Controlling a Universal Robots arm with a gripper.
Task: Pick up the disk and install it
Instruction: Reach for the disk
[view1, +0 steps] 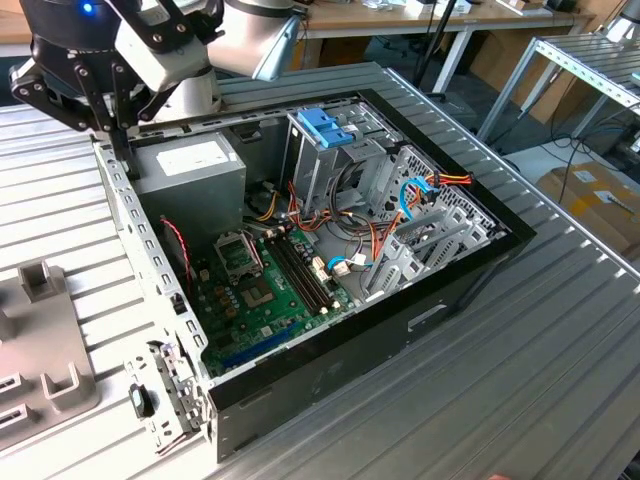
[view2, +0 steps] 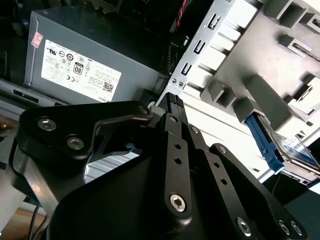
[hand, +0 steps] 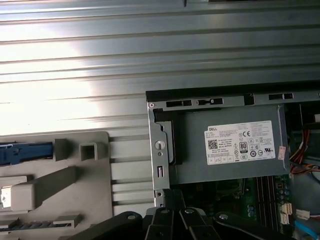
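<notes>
Exterior view: gripper (view1: 122, 150) clenched, empty, over the computer case (view1: 330, 372) corner by the power supply (view1: 190, 165). In the second wrist view I see the disk (view2: 294, 152) lying in a grey holder (view2: 260, 95) on the worktop beside the case. The first wrist view shows 1 blue rail (hand: 25, 153).

There is one open computer case (view1: 420, 310) on one ribbed metal desk (view1: 560, 380). The case holds one grey power supply (view1: 190, 165), one green motherboard (view1: 260, 295) and one blue latch (view1: 325, 128). There is one grey holder (view1: 40, 370), one disk (view2: 295, 152), one robot arm (view1: 245, 35) and one hand (view2: 173, 102).
</notes>
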